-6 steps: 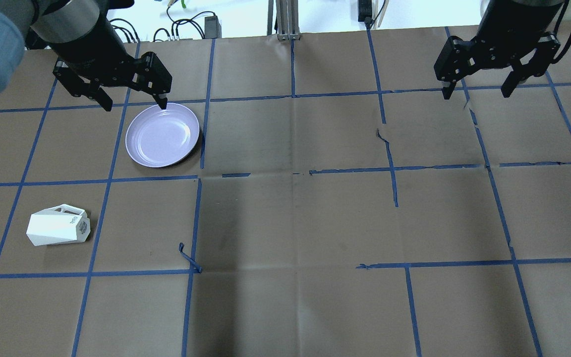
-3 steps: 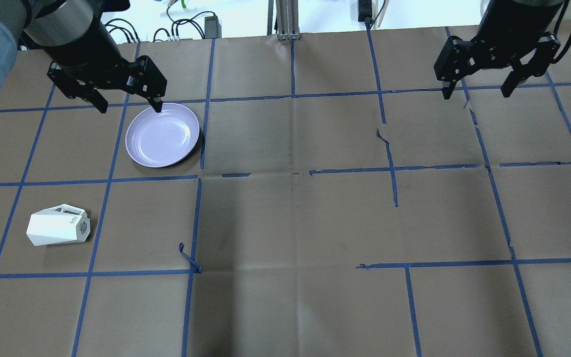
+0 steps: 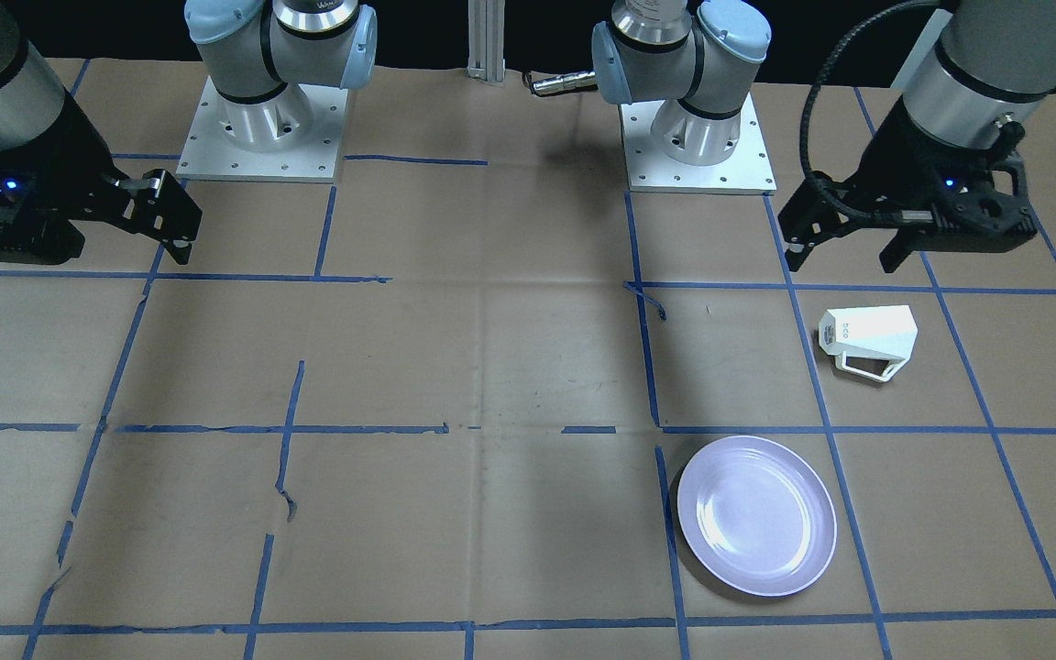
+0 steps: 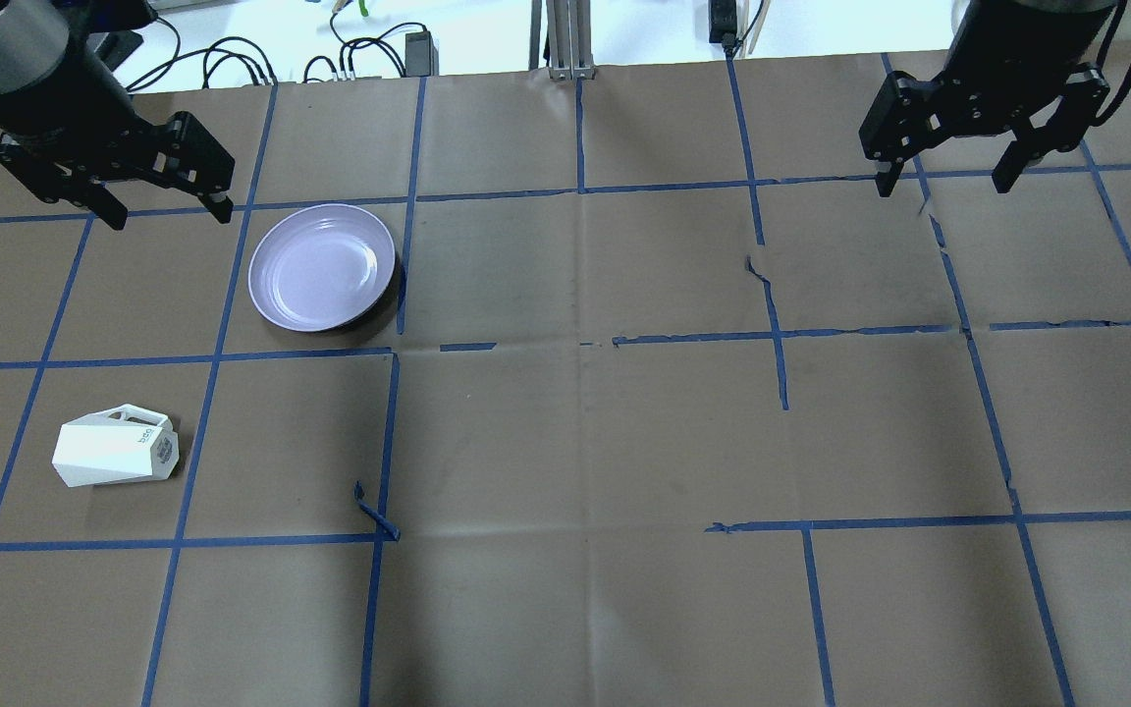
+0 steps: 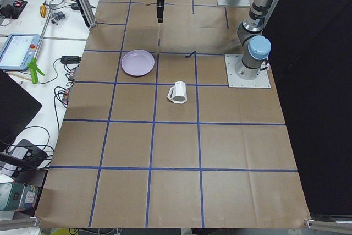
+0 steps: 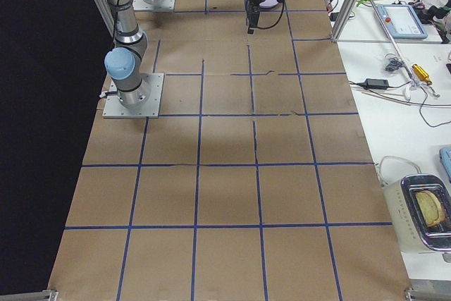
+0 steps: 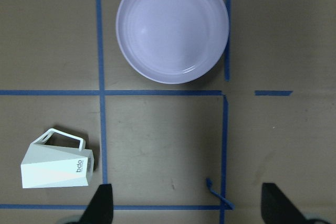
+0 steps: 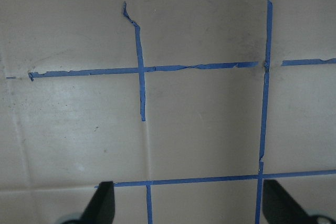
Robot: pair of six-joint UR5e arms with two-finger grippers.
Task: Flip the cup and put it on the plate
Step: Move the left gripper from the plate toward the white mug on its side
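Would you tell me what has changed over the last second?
The left gripper, open and empty, swung to the robot's left, off the far rim of the plate. Nothing was grasped or released. The cup, on its side, the plate and the open right gripper stayed put.

Cameras are looking down from behind the robot, across the brown paper-covered table, and from both ends farther off. The wrist ones are peering straight down, the left sharing the round glossy lavender plate with the overhead.

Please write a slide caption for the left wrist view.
Open left gripper looks down on a white faceted mug lying sideways, apart from a lavender plate.
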